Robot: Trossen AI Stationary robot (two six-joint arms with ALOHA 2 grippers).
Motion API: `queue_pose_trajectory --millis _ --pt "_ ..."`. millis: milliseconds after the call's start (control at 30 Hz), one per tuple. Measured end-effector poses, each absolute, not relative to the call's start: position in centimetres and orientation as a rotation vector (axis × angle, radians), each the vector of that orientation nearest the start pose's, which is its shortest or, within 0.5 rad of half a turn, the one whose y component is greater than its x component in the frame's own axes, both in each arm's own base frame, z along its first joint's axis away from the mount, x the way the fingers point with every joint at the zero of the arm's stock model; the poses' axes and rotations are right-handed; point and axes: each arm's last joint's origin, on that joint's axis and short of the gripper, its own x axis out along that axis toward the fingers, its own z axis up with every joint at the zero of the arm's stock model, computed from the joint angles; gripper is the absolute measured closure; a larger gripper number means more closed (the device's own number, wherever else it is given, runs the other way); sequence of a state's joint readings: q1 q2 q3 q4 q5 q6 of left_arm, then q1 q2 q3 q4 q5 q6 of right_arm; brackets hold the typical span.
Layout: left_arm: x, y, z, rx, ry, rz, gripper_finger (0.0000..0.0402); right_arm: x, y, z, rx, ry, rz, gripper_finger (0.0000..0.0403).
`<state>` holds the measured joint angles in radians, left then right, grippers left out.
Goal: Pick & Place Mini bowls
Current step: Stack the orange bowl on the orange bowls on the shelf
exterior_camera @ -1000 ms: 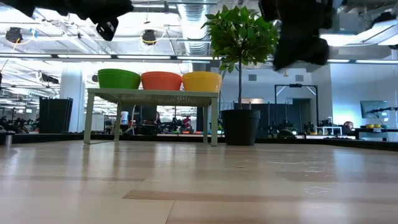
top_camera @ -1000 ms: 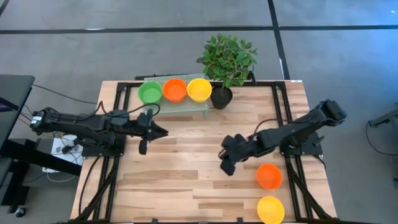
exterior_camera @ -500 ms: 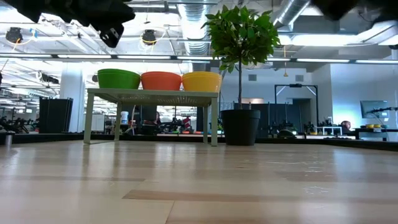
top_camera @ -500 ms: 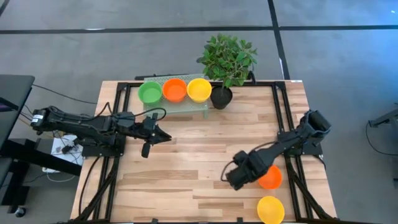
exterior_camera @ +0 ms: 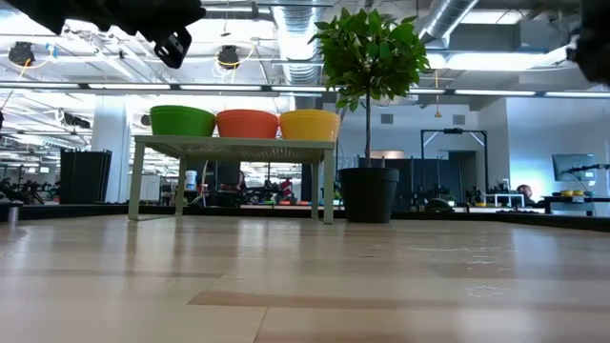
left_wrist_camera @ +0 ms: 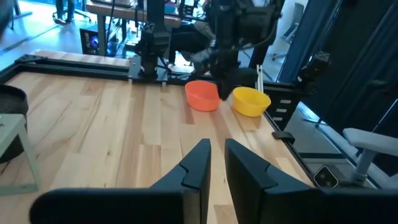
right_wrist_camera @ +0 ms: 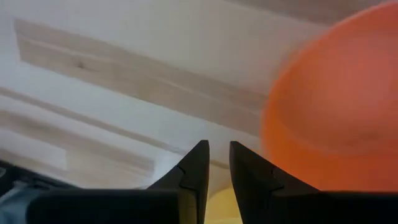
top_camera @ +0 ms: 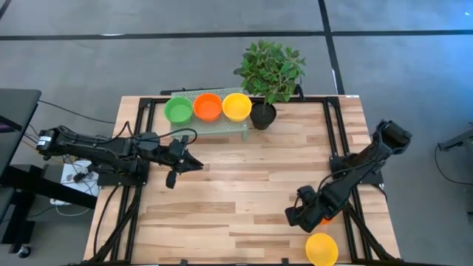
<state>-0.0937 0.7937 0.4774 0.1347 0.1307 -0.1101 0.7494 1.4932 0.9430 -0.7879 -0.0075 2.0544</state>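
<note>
While the left gripper [top_camera: 179, 164] waits clenched near the table's left edge, the right gripper [top_camera: 303, 215], fingers nearly together and grasping nothing, hangs just beside the small round red-orange plastic bowl [top_camera: 324, 218]. A small round yellow plastic bowl [top_camera: 321, 248] sits at the near right corner.

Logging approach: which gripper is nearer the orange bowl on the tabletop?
Right. The right gripper is just beside the orange bowl; the left gripper hangs across the table.

Even, bright overhead light fills the high view, where the tabletop [top_camera: 222, 185] shows only soft, short shadows under the arms. In the low view the ceiling lamps [exterior_camera: 228, 57] glare white, the near wood is out of focus, and the arm parts at the upper edge are dark silhouettes. The right wrist view is washed out, with the orange bowl [right_wrist_camera: 336, 106] smeared by blur.
</note>
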Motion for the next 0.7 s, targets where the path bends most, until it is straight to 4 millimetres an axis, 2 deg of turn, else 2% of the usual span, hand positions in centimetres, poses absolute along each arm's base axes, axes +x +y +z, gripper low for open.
queue_pose_trajectory --millis 100,200,367,500,600,700 --pt "18.0 -2.1 25.6 -0.113 0.185 -0.214 0.0353 19.2 17.7 18.3 1.232 1.296 -0.783 0.0344" --pt "18.0 -2.1 25.6 -0.112 0.182 -0.214 0.0353 19.3 17.5 18.0 1.223 1.333 -0.777 0.0344" --pt "18.1 -2.1 25.9 -0.112 0.157 -0.215 0.0353 19.9 17.5 19.6 1.234 1.322 -0.731 0.0344" --pt "18.1 -2.1 25.9 -0.114 0.155 -0.215 0.0353 19.5 17.1 20.7 1.152 1.359 -0.815 0.0344" --pt "18.1 -2.1 25.9 -0.115 0.155 -0.215 0.0353 19.0 16.7 20.7 1.138 1.375 -0.906 0.0344" --pt "18.1 -2.1 25.9 -0.117 0.155 -0.215 0.0353 19.2 16.9 20.5 1.148 1.371 -0.899 0.0344"
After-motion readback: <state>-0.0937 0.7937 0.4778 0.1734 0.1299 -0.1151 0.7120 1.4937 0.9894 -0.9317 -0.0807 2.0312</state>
